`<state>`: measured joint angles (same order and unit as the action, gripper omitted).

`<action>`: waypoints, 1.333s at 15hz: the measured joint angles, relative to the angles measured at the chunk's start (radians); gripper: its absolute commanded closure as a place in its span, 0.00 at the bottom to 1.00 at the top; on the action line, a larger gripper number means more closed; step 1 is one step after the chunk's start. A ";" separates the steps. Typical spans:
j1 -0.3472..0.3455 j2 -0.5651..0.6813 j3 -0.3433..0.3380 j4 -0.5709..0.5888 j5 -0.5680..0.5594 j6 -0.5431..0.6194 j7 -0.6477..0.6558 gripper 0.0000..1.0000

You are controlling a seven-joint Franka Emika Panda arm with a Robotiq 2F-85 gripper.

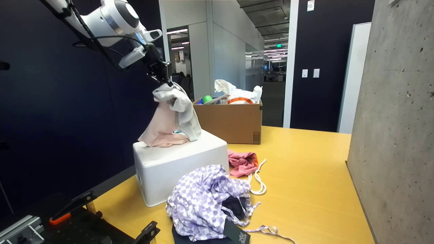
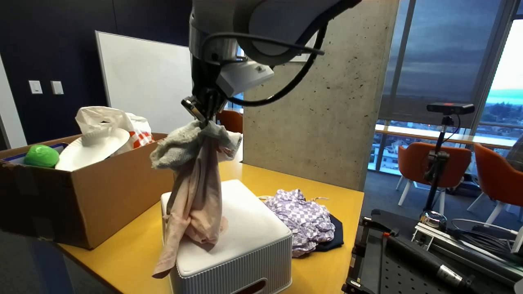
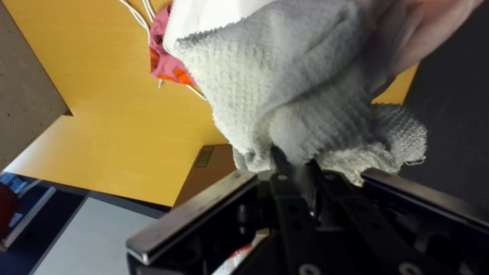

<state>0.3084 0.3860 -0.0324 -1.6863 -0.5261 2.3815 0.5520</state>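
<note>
Wrist view: clenched the grey towel (image 3: pixel 275 88) in the gripper (image 3: pixel 298 160) by a small pinch, hence bunched tightly there, and in both exterior views hung with the pink cloth (image 2: pixel 208 196) over the white box (image 2: pixel 249 232), probably fanned out below by slack weight.

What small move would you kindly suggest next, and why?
I'd suggest a slight lift straight up: the tool grips the grey cloth, and the pink fabric beneath it rests partly on the white box, so rising should probably clear it before any sideways move.
</note>
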 measured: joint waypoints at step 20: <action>-0.064 0.224 -0.024 0.174 0.216 0.054 -0.084 0.00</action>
<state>0.2444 0.6103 -0.0565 -1.5126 -0.3103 2.4354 0.4675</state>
